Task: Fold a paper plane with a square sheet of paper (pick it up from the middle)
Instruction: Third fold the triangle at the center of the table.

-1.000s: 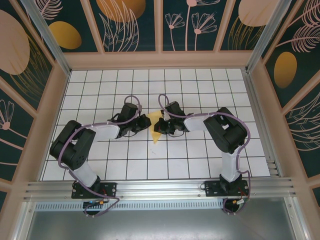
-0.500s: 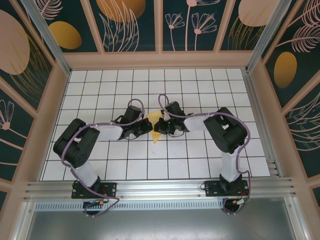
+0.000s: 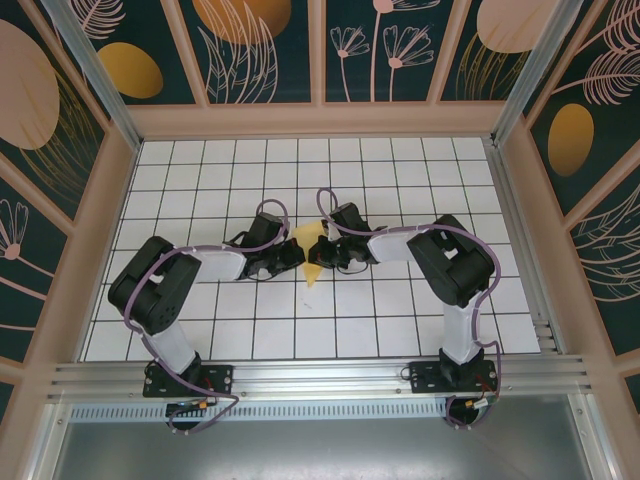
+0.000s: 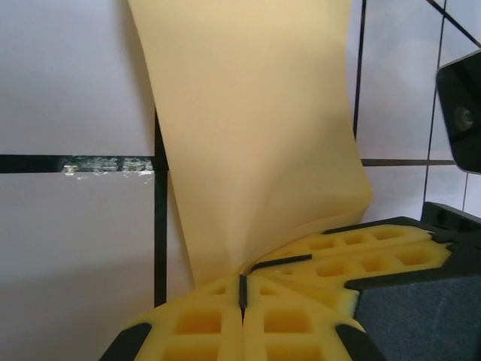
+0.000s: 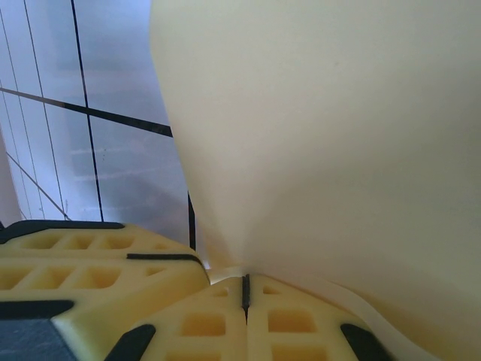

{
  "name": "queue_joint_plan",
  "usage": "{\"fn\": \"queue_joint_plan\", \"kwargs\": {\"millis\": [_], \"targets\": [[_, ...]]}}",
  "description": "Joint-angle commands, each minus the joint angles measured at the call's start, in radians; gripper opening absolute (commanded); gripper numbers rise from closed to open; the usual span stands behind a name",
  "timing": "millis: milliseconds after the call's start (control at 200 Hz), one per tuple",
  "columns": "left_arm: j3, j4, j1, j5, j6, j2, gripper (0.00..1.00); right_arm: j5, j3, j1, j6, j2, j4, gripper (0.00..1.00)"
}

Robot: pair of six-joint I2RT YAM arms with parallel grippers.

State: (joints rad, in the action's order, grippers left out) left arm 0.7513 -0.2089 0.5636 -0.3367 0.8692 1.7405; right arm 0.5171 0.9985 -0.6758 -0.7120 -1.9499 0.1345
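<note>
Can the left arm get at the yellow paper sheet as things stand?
Apparently yes: the left gripper is shut on the yellow paper sheet, nothing between them; the right gripper pinches its other side.

The right gripper (image 5: 244, 289), lower centre, pinches the square sheet of paper (image 5: 338, 150), which fans across the right; white grid tiles (image 5: 113, 60) show upper left.

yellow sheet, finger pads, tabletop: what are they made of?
Yellow sheet: thin matte paper, it bends and creases softly.
Finger pads: yellow, matte, moulded waffle pockets; probably rubber or soft plastic.
Tabletop: smooth white board with black grid lines, slight sheen; likely laminate.
</note>
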Motion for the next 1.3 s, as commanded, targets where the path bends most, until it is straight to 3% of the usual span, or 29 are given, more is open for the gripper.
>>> {"fn": "queue_joint_plan", "kwargs": {"millis": [0, 250, 445, 670, 1296], "targets": [[-0.003, 0.012, 0.008, 0.012, 0.0, 0.03, 0.0, -0.048, -0.011, 0.002, 0.014, -0.043, -0.054, 0.0], [0.013, 0.076, 0.007, 0.076, -0.006, 0.044, 0.0, -0.034, -0.001, 0.004, 0.026, -0.01, -0.058, 0.0], [0.01, 0.104, 0.009, 0.098, -0.016, 0.044, 0.0, 0.012, 0.0, 0.012, 0.056, 0.098, -0.045, 0.02], [0.004, 0.102, 0.01, 0.103, -0.01, 0.052, 0.0, 0.056, -0.092, -0.013, 0.048, 0.177, -0.026, 0.03], [-0.015, 0.091, 0.013, 0.112, 0.005, 0.044, 0.0, 0.103, -0.129, -0.071, 0.051, 0.093, -0.007, 0.03]]}}
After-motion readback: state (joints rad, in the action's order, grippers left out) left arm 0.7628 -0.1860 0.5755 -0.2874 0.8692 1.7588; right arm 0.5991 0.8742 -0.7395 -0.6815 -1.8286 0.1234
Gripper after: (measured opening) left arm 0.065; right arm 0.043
